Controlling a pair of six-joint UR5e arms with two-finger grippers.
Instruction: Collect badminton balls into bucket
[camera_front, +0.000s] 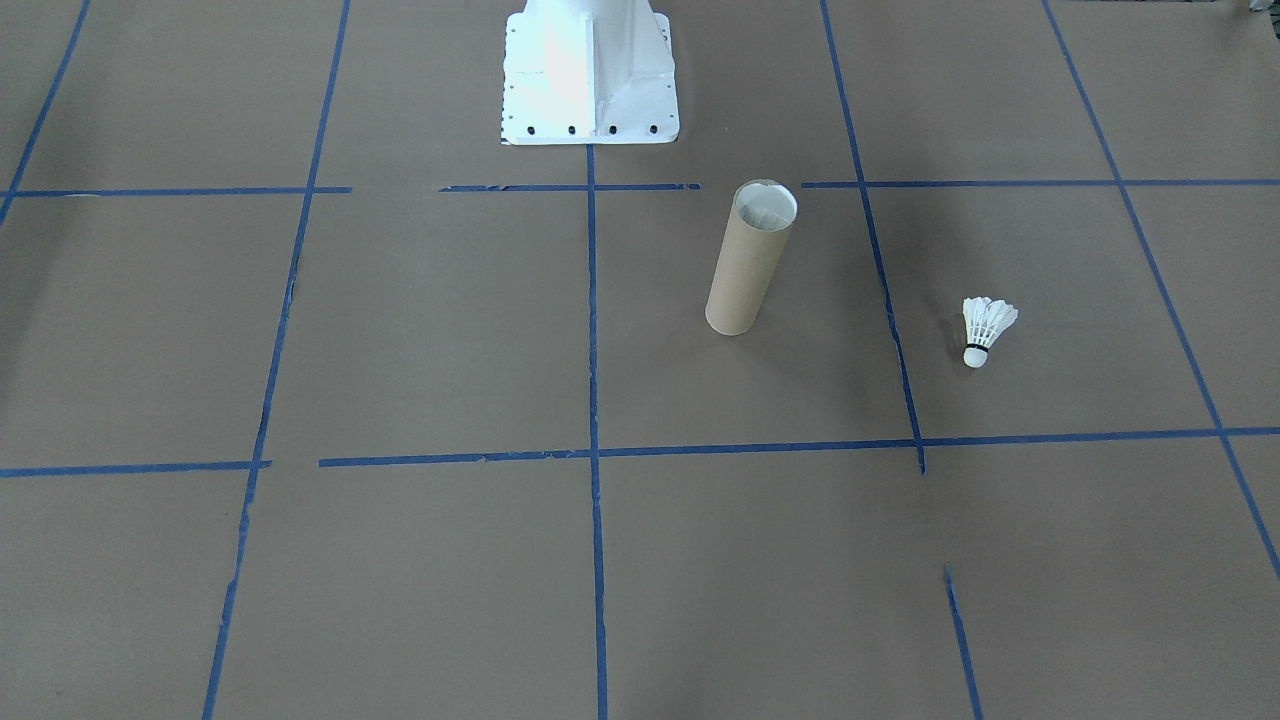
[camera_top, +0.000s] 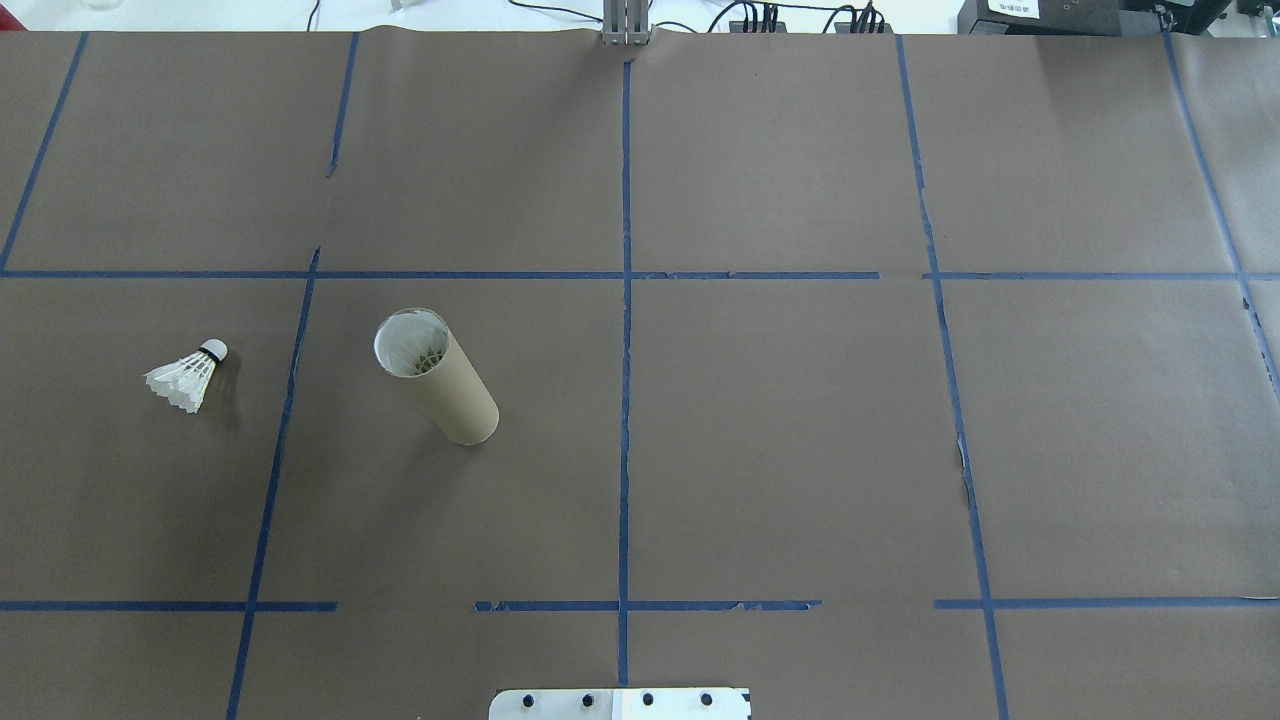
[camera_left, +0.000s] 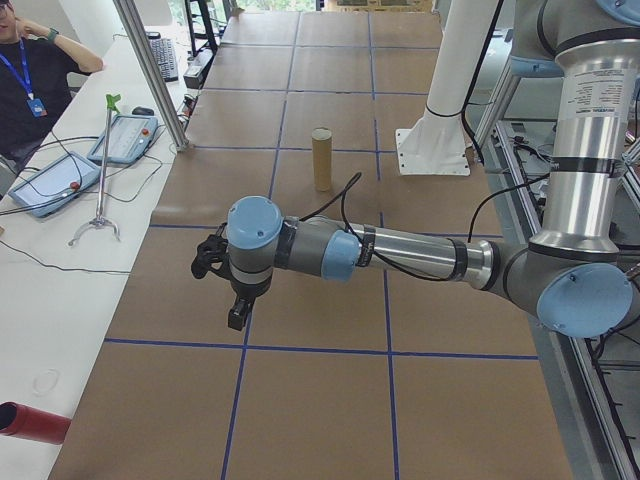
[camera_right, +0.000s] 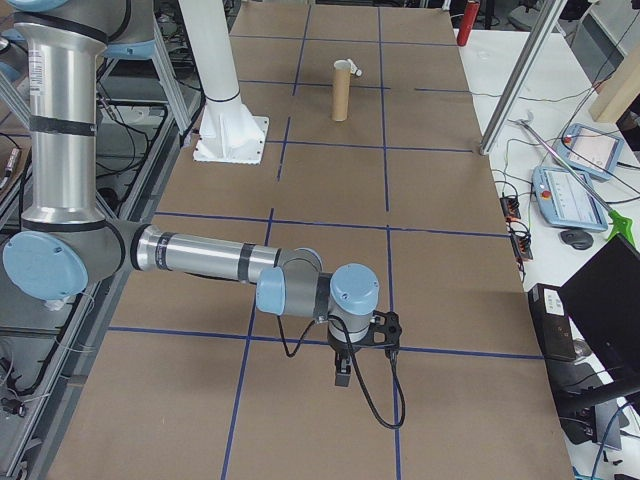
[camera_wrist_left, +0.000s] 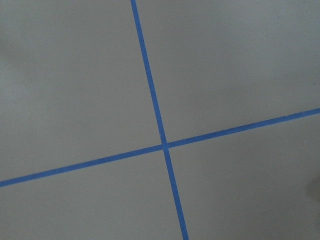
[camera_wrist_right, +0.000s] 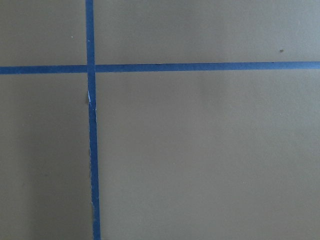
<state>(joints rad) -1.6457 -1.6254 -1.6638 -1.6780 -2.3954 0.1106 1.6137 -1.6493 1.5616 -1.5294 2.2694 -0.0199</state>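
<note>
One white feather badminton ball (camera_front: 987, 328) lies on its side on the brown table cover, out toward my left side (camera_top: 187, 378). The bucket (camera_front: 748, 262), a tall brown cardboard tube with a pale inside, stands upright about a tube's length from it (camera_top: 445, 385). My left gripper (camera_left: 237, 316) shows only in the exterior left view, hanging over the table near a tape line, and I cannot tell its state. My right gripper (camera_right: 342, 375) shows only in the exterior right view, far from the bucket (camera_right: 342, 92); its state is equally unclear. Both wrist views show only brown paper and blue tape.
The white base plate (camera_front: 590, 110) stands at the robot's side of the table (camera_top: 620, 703). Blue tape lines grid the brown cover. A person (camera_left: 30, 80) sits beside a side bench holding tablets (camera_left: 125, 137) and a grabber tool (camera_left: 103, 170).
</note>
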